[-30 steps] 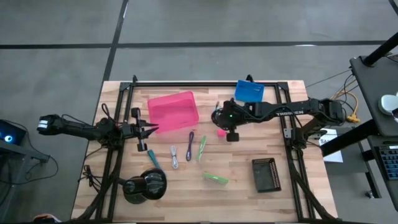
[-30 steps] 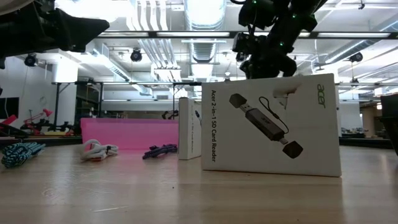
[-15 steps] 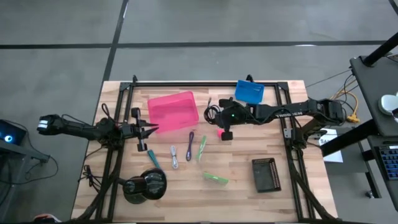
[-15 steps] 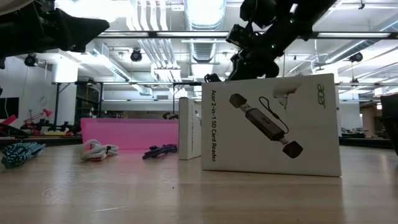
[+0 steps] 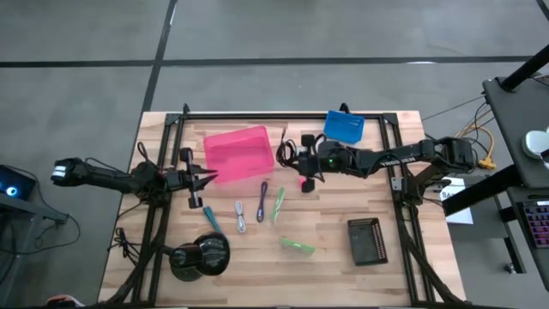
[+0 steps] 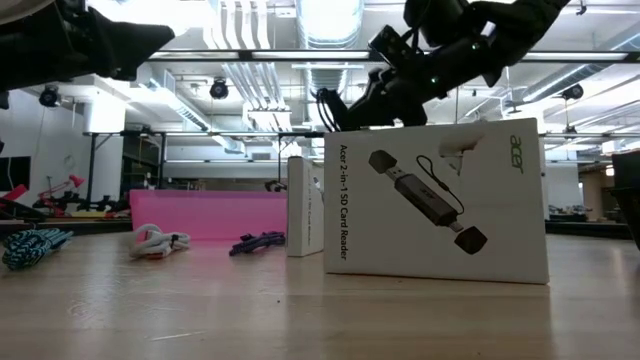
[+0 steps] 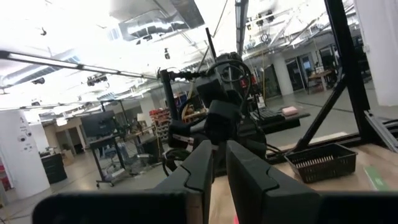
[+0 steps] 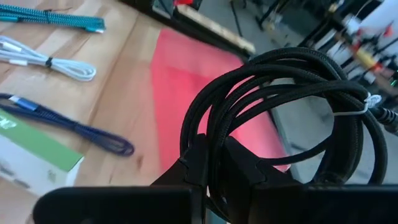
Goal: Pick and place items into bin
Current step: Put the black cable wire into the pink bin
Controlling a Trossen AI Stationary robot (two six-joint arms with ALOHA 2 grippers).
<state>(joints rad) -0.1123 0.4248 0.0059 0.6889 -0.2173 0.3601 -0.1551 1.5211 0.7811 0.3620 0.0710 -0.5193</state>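
A black coiled cable hangs in the air beside the pink bin, with my right gripper shut on it, just off the bin's right wall. The low view shows the gripper high above the table. A purple cord, a grey cord, a green pen, a teal cord, a green packet and a pink cube lie flat on the wood. My left gripper waits shut at the bin's near left corner, holding nothing. My right gripper pinches several strands of the cable's coil between its two fingers. The fingers come nearly level from the table's right, tipped a little down. The coil is lifted clear of the table and stands out beyond the fingertips, its loops held by a small tie.
A blue bin stands at the far edge behind the right arm. A black tray lies near right, and a big black round object sits near left. In the low view a white box stands close in front.
My right gripper has tipped up from pointing down to nearly level and swung toward the table's left, to the pink bin's right wall. It has stayed shut on the black cable, which has gone along, clear of the table. The pink cube has stayed put.
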